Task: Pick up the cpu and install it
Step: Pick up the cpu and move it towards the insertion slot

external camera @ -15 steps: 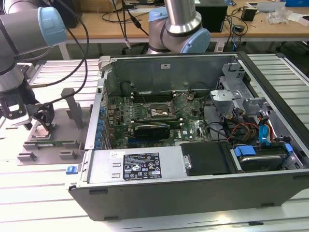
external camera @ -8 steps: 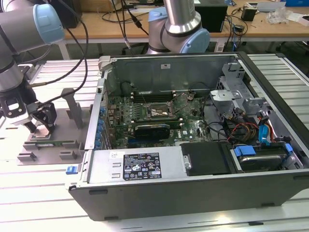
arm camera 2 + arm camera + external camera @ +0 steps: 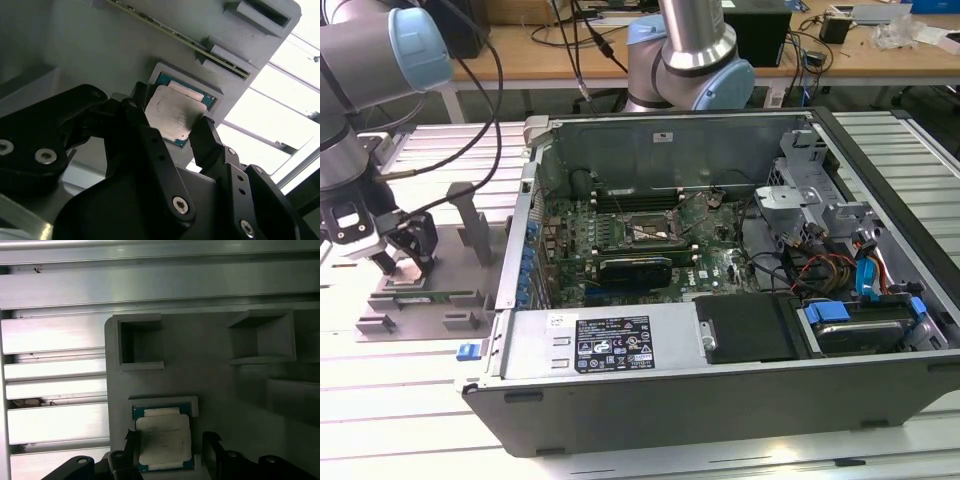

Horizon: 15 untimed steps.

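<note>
Bright exterior; wrist views dim, backlit glare.

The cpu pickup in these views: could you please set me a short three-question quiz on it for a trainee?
1. True or false: the small square silver-topped cpu already sits inside the open grey computer case.
2. The black gripper has its fingers: A) on either side of the cpu; B) over the case; C) both on one side of the cpu.
3. Fill in: the cpu lies in a recess of the grey plastic ____.
Key: 1 false; 2 A; 3 tray.
</note>
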Tool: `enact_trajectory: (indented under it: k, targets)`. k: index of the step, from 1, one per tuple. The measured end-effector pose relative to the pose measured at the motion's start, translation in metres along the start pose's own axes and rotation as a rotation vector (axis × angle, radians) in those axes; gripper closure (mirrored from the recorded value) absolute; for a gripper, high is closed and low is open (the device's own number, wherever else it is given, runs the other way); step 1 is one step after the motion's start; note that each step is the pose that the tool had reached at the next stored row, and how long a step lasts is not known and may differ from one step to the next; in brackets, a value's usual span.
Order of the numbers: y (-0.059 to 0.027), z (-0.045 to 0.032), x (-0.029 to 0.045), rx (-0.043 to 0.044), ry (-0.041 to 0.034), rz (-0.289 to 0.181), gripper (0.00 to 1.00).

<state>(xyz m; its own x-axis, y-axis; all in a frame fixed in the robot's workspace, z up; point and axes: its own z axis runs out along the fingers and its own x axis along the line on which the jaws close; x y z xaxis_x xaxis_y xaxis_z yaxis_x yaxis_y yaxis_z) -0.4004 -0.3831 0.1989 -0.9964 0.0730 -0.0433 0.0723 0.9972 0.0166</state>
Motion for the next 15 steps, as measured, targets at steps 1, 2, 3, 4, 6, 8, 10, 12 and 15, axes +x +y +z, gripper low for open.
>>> enact_trajectory:
  k: [1,2,3,4,6,8,10,12,15]
  targets:
    - [0.0000,-0.0012,0.0000,0.0000,0.0001,0.000,0.38]
    - [0.0001,-0.0041,-0.0002,0.0000,0.0001,0.000,0.38]
    - [0.0003,-0.0073,-0.0004,0.0000,0.0000,0.000,0.38]
    - [0.0003,-0.0075,-0.0004,-0.0002,-0.0003,0.001,0.38]
    - [0.0003,-0.0081,-0.0003,0.0000,0.0000,0.001,0.38]
    - [0.0003,-0.0086,-0.0004,0.0001,0.0000,0.001,0.38]
    - [0.0003,-0.0091,-0.0004,0.0000,0.0000,0.001,0.38]
    - [0.0003,-0.0095,-0.0004,0.0001,0.0000,0.002,0.38]
    - [0.0003,-0.0099,-0.0004,0.0001,0.0000,0.002,0.38]
